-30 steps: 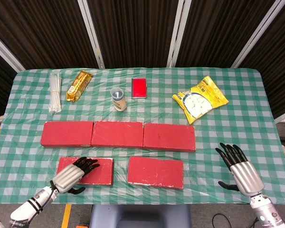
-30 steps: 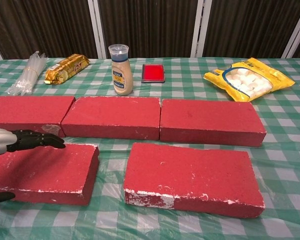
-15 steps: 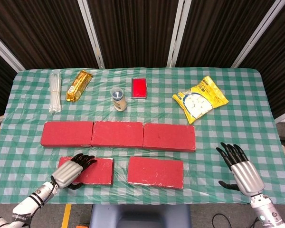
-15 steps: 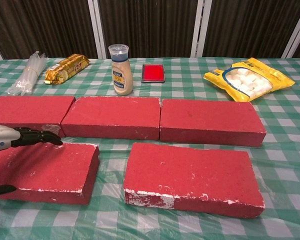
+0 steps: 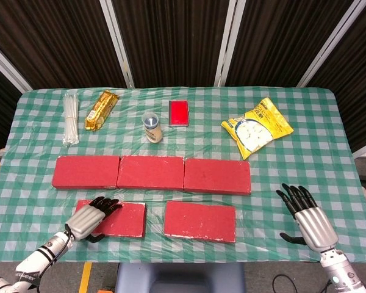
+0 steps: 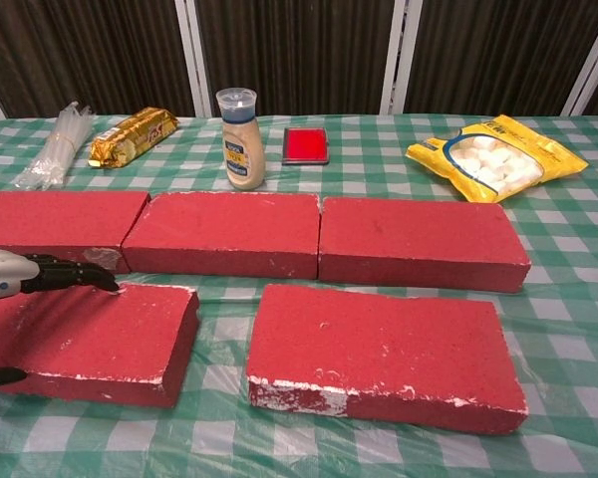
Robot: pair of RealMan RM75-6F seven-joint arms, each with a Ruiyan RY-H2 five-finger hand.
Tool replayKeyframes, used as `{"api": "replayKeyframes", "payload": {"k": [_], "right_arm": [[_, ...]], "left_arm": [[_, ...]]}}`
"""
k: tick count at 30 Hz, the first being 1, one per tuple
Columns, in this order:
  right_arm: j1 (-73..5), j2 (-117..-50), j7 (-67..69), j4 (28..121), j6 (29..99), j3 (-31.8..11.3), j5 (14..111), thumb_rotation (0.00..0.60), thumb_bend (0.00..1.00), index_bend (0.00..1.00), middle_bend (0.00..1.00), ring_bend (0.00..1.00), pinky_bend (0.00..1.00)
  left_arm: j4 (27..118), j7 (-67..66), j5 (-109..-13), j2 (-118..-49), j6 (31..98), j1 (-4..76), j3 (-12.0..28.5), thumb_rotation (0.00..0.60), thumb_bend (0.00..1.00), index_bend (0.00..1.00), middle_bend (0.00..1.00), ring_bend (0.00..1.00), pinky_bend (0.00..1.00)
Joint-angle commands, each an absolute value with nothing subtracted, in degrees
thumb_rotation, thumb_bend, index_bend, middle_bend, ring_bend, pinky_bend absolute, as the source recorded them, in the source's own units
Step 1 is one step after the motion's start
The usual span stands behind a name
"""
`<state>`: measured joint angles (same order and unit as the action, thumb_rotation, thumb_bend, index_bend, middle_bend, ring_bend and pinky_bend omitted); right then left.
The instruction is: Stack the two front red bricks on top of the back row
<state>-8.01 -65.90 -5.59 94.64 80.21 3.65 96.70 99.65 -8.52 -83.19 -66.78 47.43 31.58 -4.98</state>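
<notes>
Your left hand (image 5: pixel 88 217) grips the front-left brick (image 5: pixel 119 220), fingers over its far edge, thumb at the near side; the chest view cuts the wrist off. Your right hand (image 5: pixel 308 217) hovers spread, empty. Two front bricks, including the front-right brick (image 5: pixel 200 220); three in the back row (image 5: pixel 152 173).

**Colours and patterns on the table**

Green-and-white check on the tablecloth (image 5: pixel 329 152). Deep red with whitish scuffs along the edges on the front left brick (image 6: pixel 110 339) and front right brick (image 6: pixel 379 354); same red across the back row (image 5: pixel 152 173). Silver backs and black fingers on the left hand (image 5: pixel 88 218) and right hand (image 5: pixel 305 213). Yellow with white contents showing on the snack bag (image 5: pixel 256 127). Gold on the wrapped bar (image 5: pixel 102 110). Beige under a clear cap on the bottle (image 6: pixel 241 137). Bright red framed in grey on the small flat case (image 5: pixel 179 113). Pale white on the bundle of sticks (image 5: pixel 69 118).
</notes>
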Motion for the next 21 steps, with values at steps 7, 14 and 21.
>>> {"api": "replayKeyframes", "payload": {"k": [7,14,21], "right_arm": [[-8.0,-65.92,-5.77,94.78,80.14,3.67,96.68,0.6,0.06,0.0,0.0,0.0,0.0],[-8.11,-66.0,-5.98,94.77,79.75,3.6,96.35,0.6,0.06,0.0,0.0,0.0,0.0],[-8.02,-66.01,-6.13,94.79,79.86,3.64,96.4,0.6,0.06,0.0,0.0,0.0,0.0]], "left_arm": [[99.81,-9.76,-81.17,-66.49,46.86,32.1,-4.72,0.6,0.32,0.0,0.0,0.0,0.01],[100.42,-11.39,-78.94,-66.03,44.97,33.02,-4.92,0.6,0.32,0.0,0.0,0.0,0.03],[100.86,-12.86,-77.42,-65.66,43.8,33.94,-4.78,0.6,0.32,0.0,0.0,0.0,0.03]]}}
